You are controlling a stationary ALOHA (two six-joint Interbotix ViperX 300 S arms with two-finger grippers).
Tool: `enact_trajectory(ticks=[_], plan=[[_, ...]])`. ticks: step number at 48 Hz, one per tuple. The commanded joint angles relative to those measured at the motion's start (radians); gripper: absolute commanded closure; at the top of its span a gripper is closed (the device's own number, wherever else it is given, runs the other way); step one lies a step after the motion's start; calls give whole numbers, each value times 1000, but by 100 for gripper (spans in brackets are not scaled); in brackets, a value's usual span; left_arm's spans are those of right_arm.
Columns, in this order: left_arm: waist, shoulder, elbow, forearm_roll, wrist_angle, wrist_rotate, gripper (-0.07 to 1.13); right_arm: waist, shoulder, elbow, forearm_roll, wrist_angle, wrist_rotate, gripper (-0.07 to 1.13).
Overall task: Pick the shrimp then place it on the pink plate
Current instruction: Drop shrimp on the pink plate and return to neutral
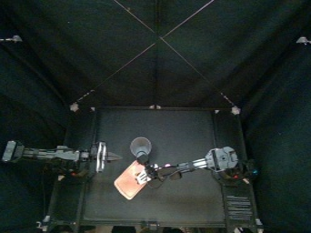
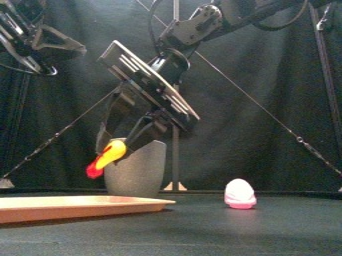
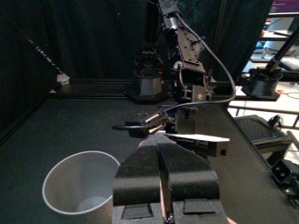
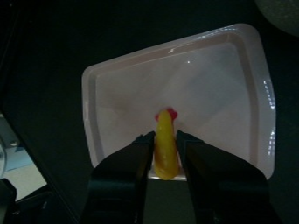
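Jaws on the right gripper (image 4: 170,149) are clamped on the shrimp (image 2: 107,158), yellow body with the red end pointing down and away from the gripper. Shrimp is in the air directly over the pink plate (image 4: 107,83), clear of its surface; the front view shows a gap between the two. Right arm reaches past the middle to the table's front left, where the plate lies. Grey cup (image 2: 139,170) stands upright just behind the plate. Left gripper (image 3: 162,145) hangs at the left near the cup, jaws pressed together with nothing in them. Pink and white toy (image 2: 241,194) sits on the table (image 2: 267,225), well to the right of the cup.
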Motion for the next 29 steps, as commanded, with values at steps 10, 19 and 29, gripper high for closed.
enact_trajectory(ticks=[10, 19, 29], plan=[[-3, 2, -12, 2, -5, 2, 96, 2, -23, -23, -2, -6, 0, 25], [-3, 2, -12, 3, -5, 2, 96, 2, -23, -26, -9, 2, 0, 19], [-3, 2, -12, 2, -5, 2, 96, 3, -25, -28, -11, 21, 2, 19]])
